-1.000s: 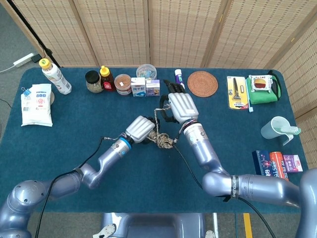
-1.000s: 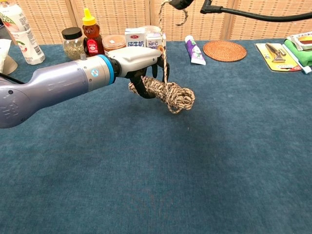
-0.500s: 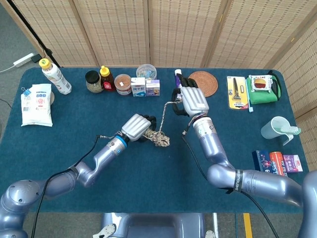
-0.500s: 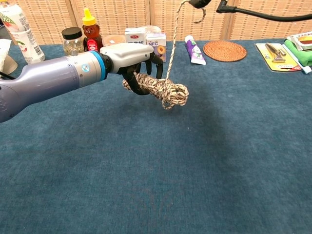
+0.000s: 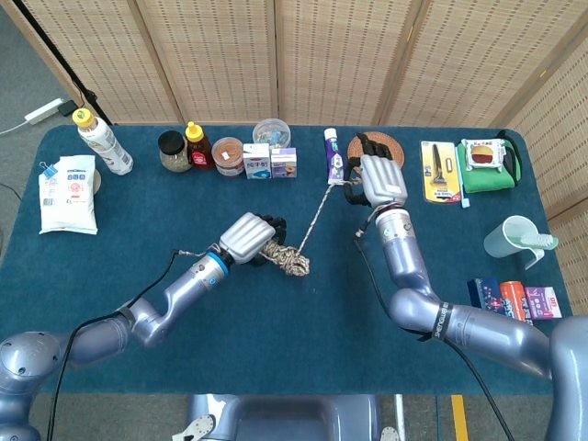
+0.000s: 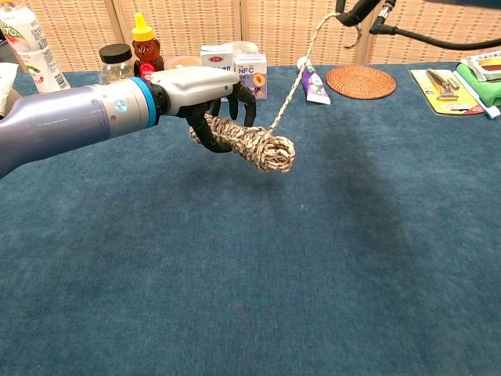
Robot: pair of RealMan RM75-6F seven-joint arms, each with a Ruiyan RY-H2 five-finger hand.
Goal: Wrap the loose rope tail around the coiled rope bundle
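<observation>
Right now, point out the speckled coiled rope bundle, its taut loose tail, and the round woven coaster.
speckled coiled rope bundle [image 6: 252, 141], chest view, mid-coil
taut loose tail [image 5: 314, 218], head view, mid-span
round woven coaster [image 6: 361, 81], chest view, centre

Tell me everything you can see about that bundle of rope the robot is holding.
The rope bundle is a short, thick coil of mottled beige-and-brown cord, looking like twisted fibre. The left hand grips one end and holds it roughly level above the blue table; the other end sticks out free. A loose tail runs taut from the free end up to the right hand, which holds its far end.
</observation>
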